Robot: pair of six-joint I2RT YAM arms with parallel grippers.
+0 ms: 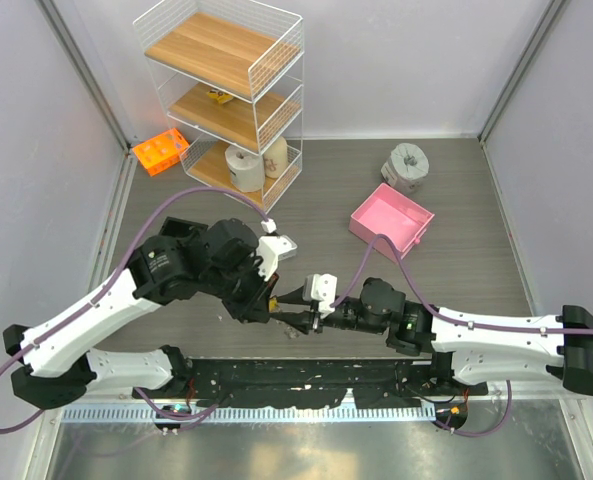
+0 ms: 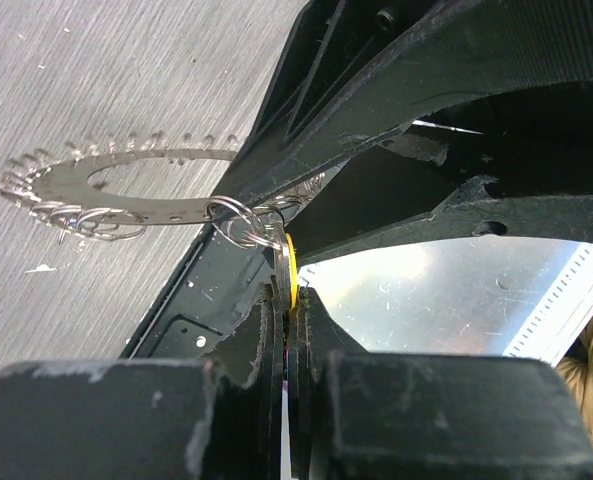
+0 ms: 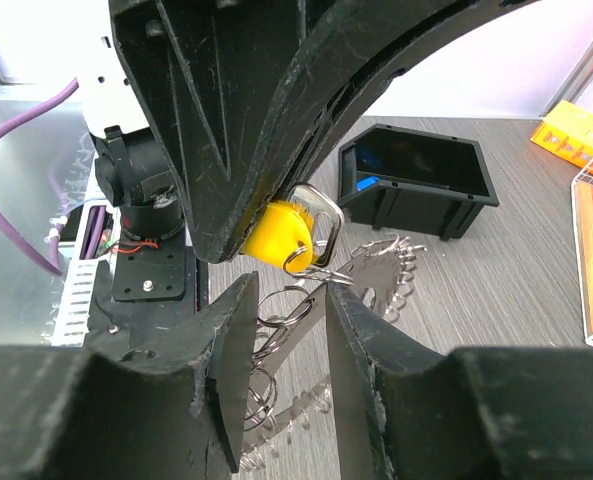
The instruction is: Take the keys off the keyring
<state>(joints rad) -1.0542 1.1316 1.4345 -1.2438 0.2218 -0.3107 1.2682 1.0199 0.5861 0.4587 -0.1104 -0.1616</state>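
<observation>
The keyring (image 2: 126,190) is a flat silver ring with several small split rings along its rim. It is hidden between the grippers in the top view. My left gripper (image 2: 288,292) is shut on the yellow-headed key (image 2: 292,268), which hangs from a split ring on the keyring's near rim. My right gripper (image 3: 288,290) stands open with its jaws on either side of the keyring (image 3: 376,275), just under the yellow key head (image 3: 274,236). The two grippers (image 1: 268,300) (image 1: 298,322) meet near the table's front edge. A silver key is discernible beside the yellow key head.
A black bin (image 3: 416,180) with something blue inside stands beyond the keyring. A pink tray (image 1: 391,222) and a grey roll with a star top (image 1: 409,165) are at the back right. A wire shelf (image 1: 226,90) and an orange rack (image 1: 161,152) are at the back left.
</observation>
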